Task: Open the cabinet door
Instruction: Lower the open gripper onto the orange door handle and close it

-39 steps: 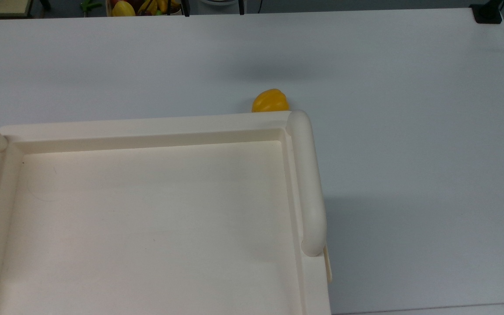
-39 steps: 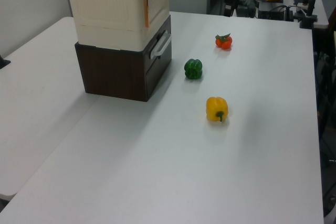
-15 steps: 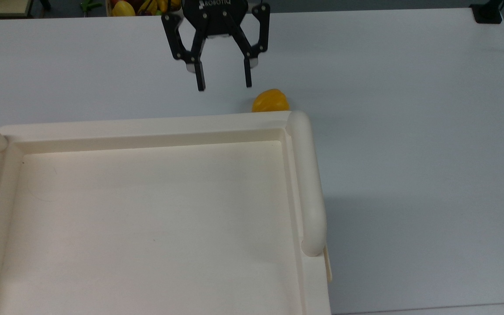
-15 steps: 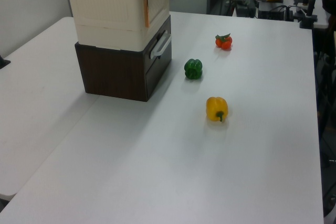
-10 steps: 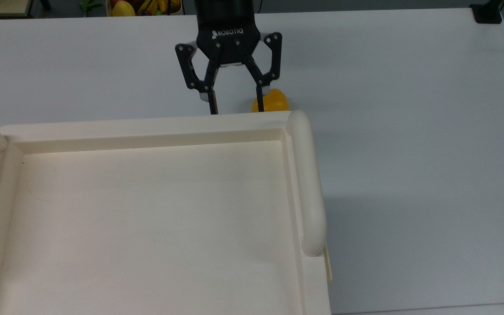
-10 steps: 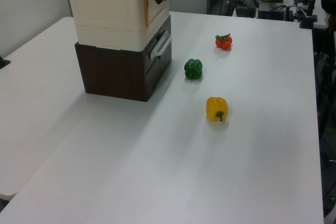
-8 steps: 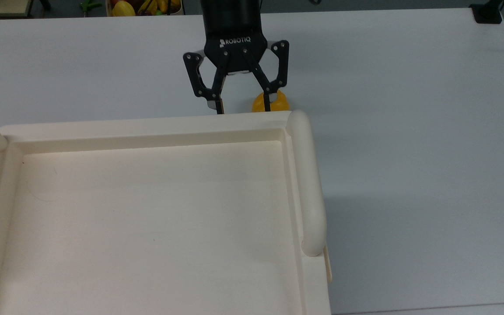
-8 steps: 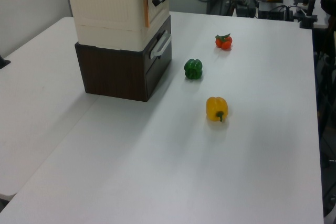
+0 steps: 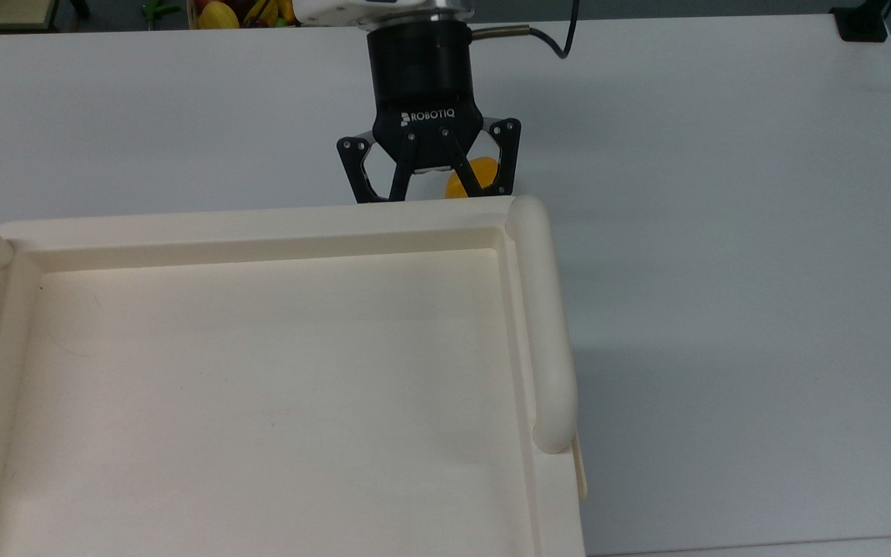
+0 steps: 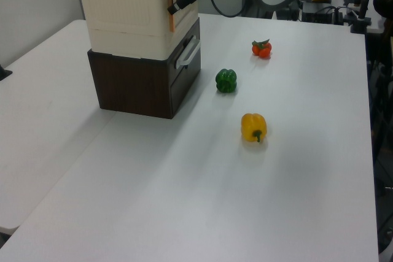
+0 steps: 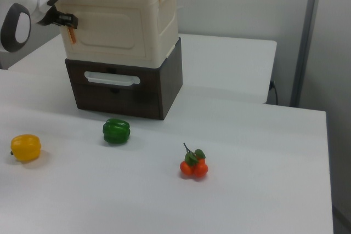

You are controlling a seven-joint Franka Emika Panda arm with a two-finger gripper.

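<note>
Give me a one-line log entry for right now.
gripper at orange handle | cabinet door closed | cabinet on dark drawer unit | peppers untouched

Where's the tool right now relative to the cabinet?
In the left view the tool is at the orange handle on the cream cabinet, at its upper front face. In the right view it is at the cabinet's left front edge.

desk: white, wide
dark drawer unit: on desk, below end effector
green pepper: below, nearest end effector
yellow pepper: farther out
tomatoes: well apart
</note>
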